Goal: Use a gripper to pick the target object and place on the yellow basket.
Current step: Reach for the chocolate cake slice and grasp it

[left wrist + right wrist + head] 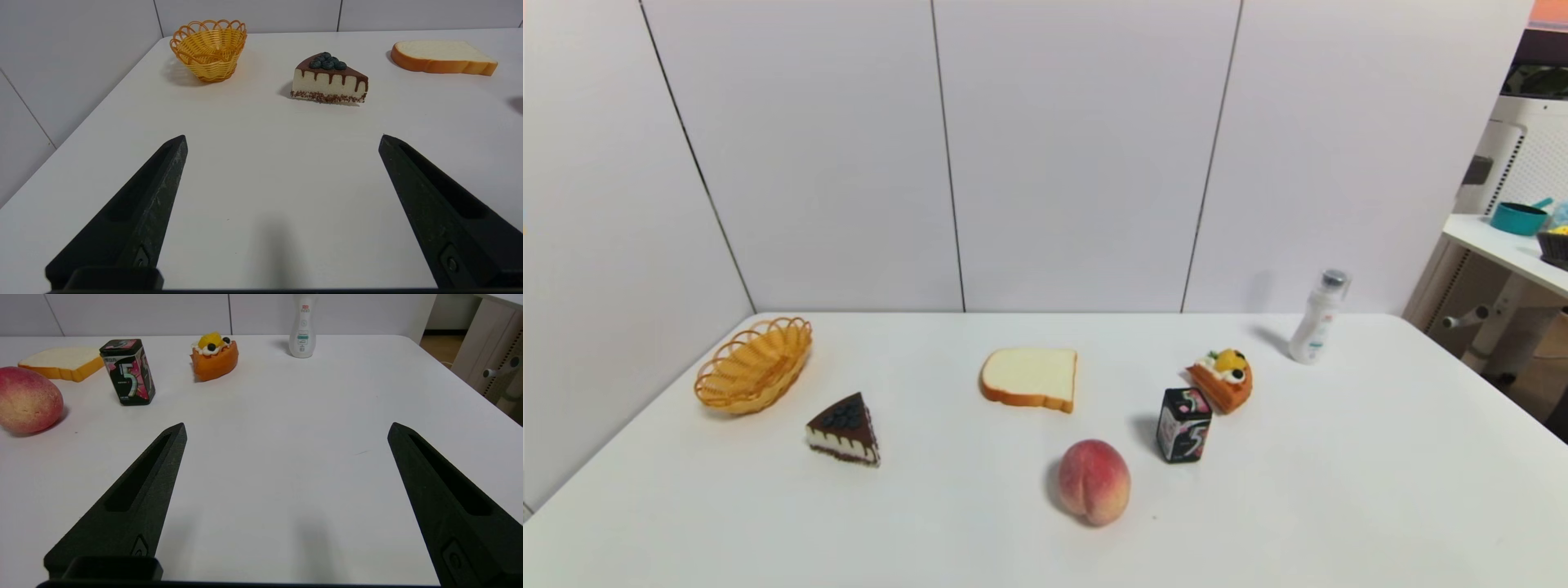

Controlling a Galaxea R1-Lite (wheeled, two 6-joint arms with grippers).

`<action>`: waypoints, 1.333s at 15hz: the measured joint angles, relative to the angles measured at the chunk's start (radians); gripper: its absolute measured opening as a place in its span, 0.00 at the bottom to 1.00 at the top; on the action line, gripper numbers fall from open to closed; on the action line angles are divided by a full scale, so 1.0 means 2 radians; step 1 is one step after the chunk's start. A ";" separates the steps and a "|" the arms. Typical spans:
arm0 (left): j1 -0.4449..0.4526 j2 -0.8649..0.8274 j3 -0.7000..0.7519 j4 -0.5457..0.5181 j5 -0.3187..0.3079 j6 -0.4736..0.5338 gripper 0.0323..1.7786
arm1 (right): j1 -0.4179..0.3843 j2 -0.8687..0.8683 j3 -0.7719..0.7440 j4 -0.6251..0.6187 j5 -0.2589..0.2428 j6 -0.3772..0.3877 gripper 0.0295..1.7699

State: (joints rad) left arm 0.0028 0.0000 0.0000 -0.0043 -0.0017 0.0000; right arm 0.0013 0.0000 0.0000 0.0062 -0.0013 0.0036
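The chocolate cake slice [843, 430] is sitting near the worktop's [980, 523] left edge, just beside the yellow basket [753, 364] at the far left corner. Both the left gripper [282, 141] and right gripper [286, 428] are hovering low, jaws spread wide apart, holding nothing.

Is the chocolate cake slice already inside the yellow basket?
No, the chocolate cake slice sits on the white table beside the empty yellow basket.

The counter [980, 523] was smooth, matt white. The yellow basket [753, 364] looked like glossy woven plastic. The left end effector [282, 141] had fingers [159, 183] of matt, slightly grainy black plastic. The bottle [1317, 320] at two o'clock looked smooth white plastic.
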 joint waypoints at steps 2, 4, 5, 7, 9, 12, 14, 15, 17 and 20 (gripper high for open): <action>0.000 0.000 0.000 0.000 0.000 0.000 0.95 | 0.000 0.000 0.000 0.000 0.000 0.000 0.96; 0.000 0.000 0.000 0.000 0.000 0.000 0.95 | 0.000 0.000 0.000 0.000 0.000 0.000 0.96; 0.000 0.000 0.000 0.000 0.000 0.000 0.95 | 0.000 0.000 0.000 0.000 0.000 0.000 0.96; 0.000 0.000 0.000 0.000 0.000 0.000 0.95 | 0.000 0.000 0.000 0.000 0.000 0.001 0.96; 0.000 0.000 0.000 0.000 0.000 0.000 0.95 | 0.000 0.000 0.000 0.000 0.000 0.000 0.96; 0.000 0.000 0.000 0.000 0.000 0.000 0.95 | 0.000 0.000 0.000 0.000 0.000 0.001 0.96; 0.000 0.000 0.000 0.000 0.000 0.000 0.95 | 0.000 0.000 0.000 0.000 0.000 0.000 0.96; 0.000 0.000 0.000 0.000 0.000 0.000 0.95 | 0.000 0.000 0.000 0.000 0.000 0.001 0.96; 0.000 0.003 0.000 -0.001 0.000 0.001 0.95 | 0.000 0.000 0.000 0.000 0.000 0.000 0.96; 0.000 0.036 -0.010 -0.024 0.002 0.008 0.95 | 0.000 0.000 0.000 0.000 0.000 0.001 0.96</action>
State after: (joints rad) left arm 0.0028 0.0721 -0.0206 -0.0519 0.0032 0.0157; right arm 0.0013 0.0000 0.0000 0.0062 -0.0017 0.0047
